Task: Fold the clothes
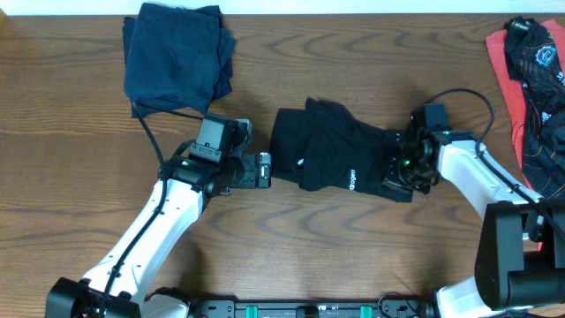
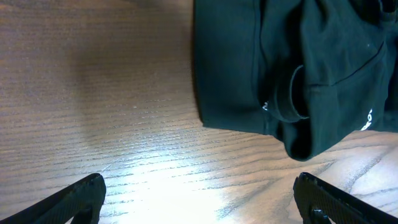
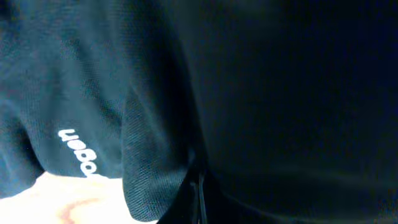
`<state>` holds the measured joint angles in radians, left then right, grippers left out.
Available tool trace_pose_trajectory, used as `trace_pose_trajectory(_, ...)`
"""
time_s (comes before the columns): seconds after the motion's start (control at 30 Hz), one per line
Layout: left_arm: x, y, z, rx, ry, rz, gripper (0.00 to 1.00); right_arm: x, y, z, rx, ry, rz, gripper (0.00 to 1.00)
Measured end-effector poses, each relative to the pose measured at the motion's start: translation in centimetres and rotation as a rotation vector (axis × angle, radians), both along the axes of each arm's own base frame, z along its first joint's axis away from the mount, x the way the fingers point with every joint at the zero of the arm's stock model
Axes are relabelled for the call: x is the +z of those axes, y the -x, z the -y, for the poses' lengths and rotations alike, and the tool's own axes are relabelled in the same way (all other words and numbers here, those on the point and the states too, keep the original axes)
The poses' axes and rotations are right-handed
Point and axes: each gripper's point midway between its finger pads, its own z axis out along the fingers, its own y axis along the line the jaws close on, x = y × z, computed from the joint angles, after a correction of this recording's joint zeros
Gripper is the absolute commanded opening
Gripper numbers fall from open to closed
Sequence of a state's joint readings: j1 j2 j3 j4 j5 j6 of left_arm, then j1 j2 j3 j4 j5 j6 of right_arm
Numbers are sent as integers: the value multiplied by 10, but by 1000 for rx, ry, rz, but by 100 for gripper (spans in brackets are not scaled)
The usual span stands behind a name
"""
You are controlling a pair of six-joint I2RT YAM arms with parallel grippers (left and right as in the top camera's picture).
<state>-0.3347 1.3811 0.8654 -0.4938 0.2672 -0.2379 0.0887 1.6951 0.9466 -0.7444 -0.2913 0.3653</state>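
Note:
A black T-shirt [image 1: 335, 155] with small white lettering [image 1: 352, 179] lies bunched and partly folded at the table's middle. My right gripper [image 1: 399, 170] sits on its right edge, shut on the fabric. In the right wrist view the dark cloth [image 3: 155, 74] fills the frame and the closed jaws [image 3: 199, 193] show only as a thin seam. My left gripper [image 1: 265, 170] rests just left of the shirt, open and holding nothing. In the left wrist view its fingers [image 2: 81, 196] stand wide apart over bare wood, and the shirt's [image 2: 292, 68] left edge lies ahead of them.
A folded dark navy shirt [image 1: 177, 57] lies at the back left. At the far right edge is a heap of clothes [image 1: 534, 79] in black and coral-red. A black cable [image 1: 163, 115] runs from the left arm towards the navy shirt.

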Motion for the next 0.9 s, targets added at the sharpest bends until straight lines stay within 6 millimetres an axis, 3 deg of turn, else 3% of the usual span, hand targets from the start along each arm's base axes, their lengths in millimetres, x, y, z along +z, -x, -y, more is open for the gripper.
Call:
trace_pose_trajectory(0.17,0,0,0,0,0,-1,98,17,2,-1,-4,-2,-41,4)
trace_pose_trajectory(0.33,-1,1,0,0,-2,-5,98,72,-35,3,-15,24,82,25)
trace_pose_trajectory(0.43,-1,1,-1,0,-2,-7,98,106,-59,11,-30,51,199,27)
trace_pose_trajectory(0.5,-1,2,-1,0,-3,-8,98,117,-68,17,-45,71,246,27)
trace_pose_trajectory(0.63,-1,2,-1,0,-3,-8,98,111,-70,35,-81,122,231,22)
trace_pose_trajectory(0.73,-1,2,-1,0,-3,-8,98,100,-73,45,-104,146,204,12)
trace_pose_trajectory(0.9,-2,3,-1,0,-5,-14,98,63,-82,54,-125,161,128,1)
